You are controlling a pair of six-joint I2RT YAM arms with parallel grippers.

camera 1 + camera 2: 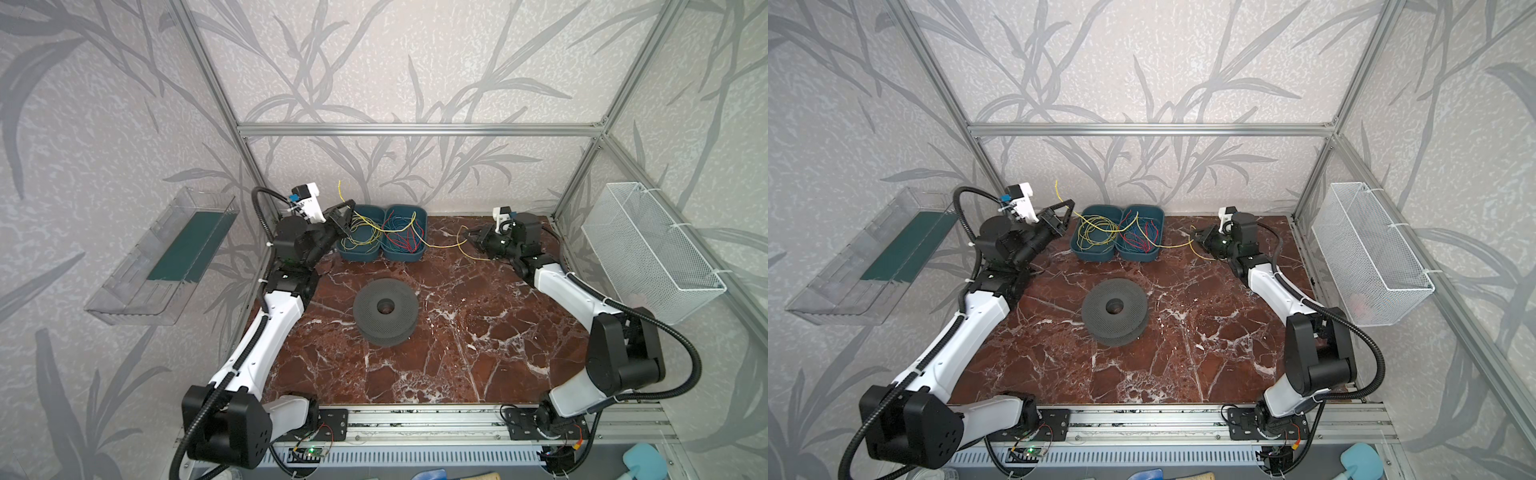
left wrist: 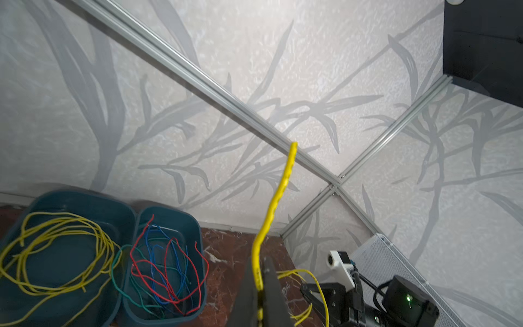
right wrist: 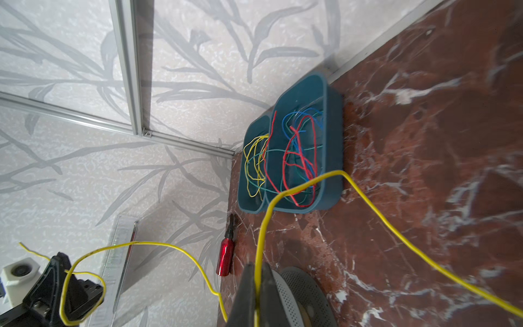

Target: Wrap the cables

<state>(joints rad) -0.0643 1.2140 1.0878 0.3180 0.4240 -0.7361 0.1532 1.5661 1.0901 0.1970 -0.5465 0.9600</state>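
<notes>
One yellow cable [image 1: 440,246] [image 1: 1173,246] runs from my left gripper [image 1: 349,208] [image 1: 1069,206], across the two blue bins [image 1: 359,258] [image 1: 1096,257], to my right gripper [image 1: 467,235] [image 1: 1194,237]. Both grippers are shut on it. In the left wrist view the cable's free end [image 2: 283,184] sticks up past the closed left gripper [image 2: 258,266]. In the right wrist view the cable [image 3: 368,198] loops over a bin wall [image 3: 336,127] and down into the closed right gripper [image 3: 256,267]. More yellow cables [image 1: 361,239] [image 2: 56,240] lie coiled in the left bin.
A grey perforated spool [image 1: 385,309] [image 1: 1113,309] lies flat mid-table. Red, blue and green wires [image 1: 401,237] fill the right bin. A red-handled tool [image 3: 225,254] lies by the left wall. A clear tray [image 1: 166,257] hangs left, a white mesh basket [image 1: 648,249] right.
</notes>
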